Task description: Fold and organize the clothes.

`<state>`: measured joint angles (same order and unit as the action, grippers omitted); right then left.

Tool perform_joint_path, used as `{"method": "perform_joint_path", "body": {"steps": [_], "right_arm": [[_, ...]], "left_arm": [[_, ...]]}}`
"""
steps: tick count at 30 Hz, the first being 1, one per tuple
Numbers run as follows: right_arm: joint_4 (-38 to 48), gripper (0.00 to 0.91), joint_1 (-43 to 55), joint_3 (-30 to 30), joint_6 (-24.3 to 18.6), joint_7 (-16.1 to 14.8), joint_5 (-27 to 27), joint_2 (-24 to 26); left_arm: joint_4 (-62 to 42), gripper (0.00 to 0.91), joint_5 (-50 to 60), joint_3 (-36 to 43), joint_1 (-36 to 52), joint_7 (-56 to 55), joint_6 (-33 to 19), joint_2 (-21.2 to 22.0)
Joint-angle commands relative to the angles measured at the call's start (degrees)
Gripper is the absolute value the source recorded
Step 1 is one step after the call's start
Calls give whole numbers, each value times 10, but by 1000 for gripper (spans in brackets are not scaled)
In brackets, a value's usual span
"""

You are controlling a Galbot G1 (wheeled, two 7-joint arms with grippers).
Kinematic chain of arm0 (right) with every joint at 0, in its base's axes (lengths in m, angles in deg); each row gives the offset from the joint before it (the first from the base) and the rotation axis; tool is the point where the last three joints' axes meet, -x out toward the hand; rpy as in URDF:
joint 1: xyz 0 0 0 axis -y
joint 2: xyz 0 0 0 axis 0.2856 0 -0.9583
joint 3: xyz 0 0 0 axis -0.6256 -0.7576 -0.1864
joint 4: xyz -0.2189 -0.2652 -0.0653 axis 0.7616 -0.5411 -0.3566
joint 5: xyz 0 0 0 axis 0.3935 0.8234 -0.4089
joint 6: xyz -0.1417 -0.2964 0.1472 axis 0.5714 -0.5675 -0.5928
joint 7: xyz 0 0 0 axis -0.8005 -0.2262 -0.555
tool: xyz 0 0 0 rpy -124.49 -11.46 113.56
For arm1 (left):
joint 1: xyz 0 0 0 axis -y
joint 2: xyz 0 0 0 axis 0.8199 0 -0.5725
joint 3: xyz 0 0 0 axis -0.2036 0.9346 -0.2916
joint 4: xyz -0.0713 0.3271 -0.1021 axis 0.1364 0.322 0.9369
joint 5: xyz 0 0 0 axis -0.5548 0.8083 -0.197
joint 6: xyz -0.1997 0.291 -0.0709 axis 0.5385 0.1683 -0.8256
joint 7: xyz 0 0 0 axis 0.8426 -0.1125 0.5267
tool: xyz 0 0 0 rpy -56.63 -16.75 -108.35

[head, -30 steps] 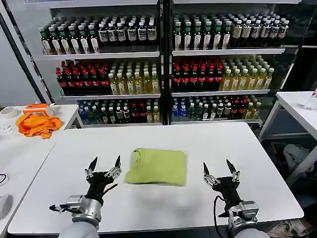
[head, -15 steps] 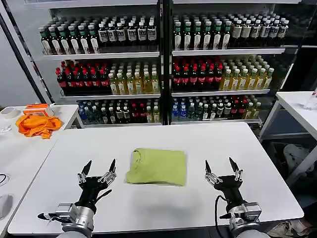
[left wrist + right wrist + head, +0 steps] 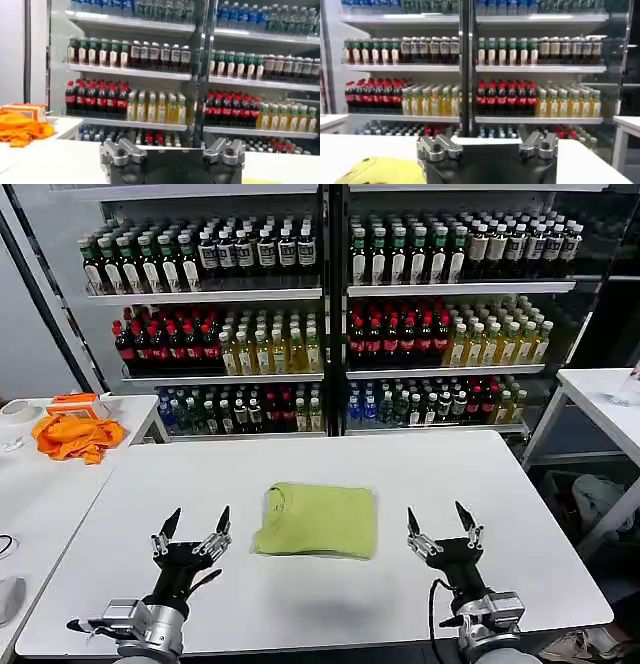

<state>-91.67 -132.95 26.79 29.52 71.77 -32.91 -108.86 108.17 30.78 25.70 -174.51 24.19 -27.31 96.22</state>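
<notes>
Left gripper [image 3: 191,526] raised, T-shirt [image 3: 317,520] folded, label hidden

both arms reach forward from the near edge, raised and side by side. the left gripper [image 3: 190,529] points ahead with its jaws spread wide and nothing between them. the right gripper [image 3: 439,524] has the same pose, jaws spread wide, holding nothing.

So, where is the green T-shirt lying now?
In the head view the green T-shirt lies folded near the middle of the white table, between the open left pincer and open right pincer.
</notes>
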Motion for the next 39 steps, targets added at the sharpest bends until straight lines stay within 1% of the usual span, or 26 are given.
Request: {"method": "perform_joint_path", "body": {"steps": [1, 7, 27, 30, 35, 37, 39], "right_arm": [[-7, 907, 1, -7, 8, -4, 1, -2], [-11, 907, 6, -2, 15, -2, -3, -5], [-13, 907, 4, -7, 19, 2, 0, -13], [-10, 907, 8, -8, 20, 9, -1, -14], [4, 907, 12, -2, -13, 17, -3, -12], [3, 907, 9, 3, -13, 18, -3, -9], [0, 907, 7, 9, -5, 26, -4, -7]], "left_arm": [[8, 907, -1, -7, -6, 5, -1, 1], [14, 907, -1, -8, -11, 12, 1, 3], [21, 907, -7, -14, -13, 11, 3, -1], [22, 907, -7, -14, -13, 11, 3, -2], [21, 907, -6, -12, -12, 11, 4, -1], [21, 907, -6, -12, -12, 11, 4, -1], [21, 907, -6, -12, -12, 12, 4, -1]]}}
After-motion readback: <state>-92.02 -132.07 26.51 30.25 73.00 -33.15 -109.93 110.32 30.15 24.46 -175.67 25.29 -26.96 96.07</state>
